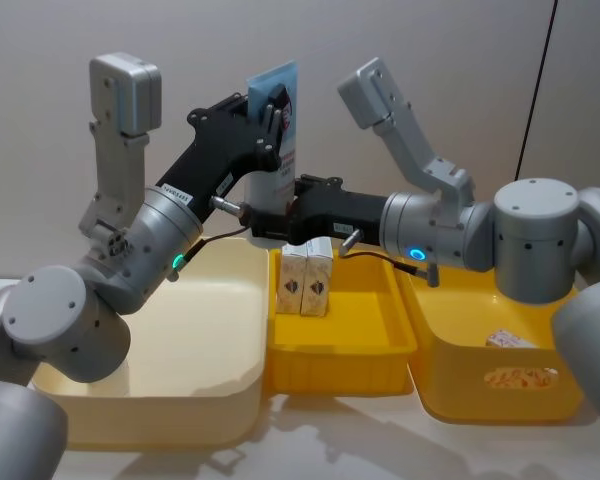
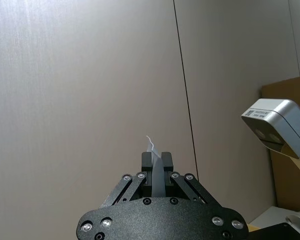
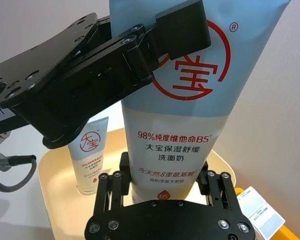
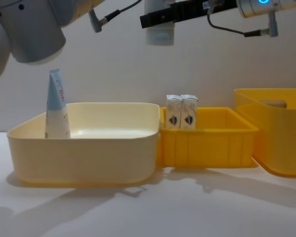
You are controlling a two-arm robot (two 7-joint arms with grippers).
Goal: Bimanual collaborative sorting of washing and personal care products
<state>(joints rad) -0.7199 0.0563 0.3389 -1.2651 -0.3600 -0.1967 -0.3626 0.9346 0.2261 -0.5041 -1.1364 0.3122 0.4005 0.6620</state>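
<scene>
Head view shows both arms meeting high above the tubs, with one tall squeeze tube (image 1: 276, 130) upright between them. The left gripper (image 1: 271, 112) pinches the tube at its flat upper end; in the left wrist view its fingers (image 2: 148, 161) press together on the thin crimped edge. The right gripper (image 1: 280, 222) is closing on the tube low, near the cap, with fingers (image 3: 124, 165) on both sides of the white lower part. Under the tube is free air down to the tub rims.

A second tube (image 4: 56, 104) stands cap-down in the cream tub (image 4: 84, 158), at its near left corner, leaning on the wall. Two small white cartons (image 4: 182, 112) stand touching each other at the back left of the middle yellow tub (image 4: 207, 145). The deeper yellow tub (image 4: 278, 143) stands just beside it on the right.
</scene>
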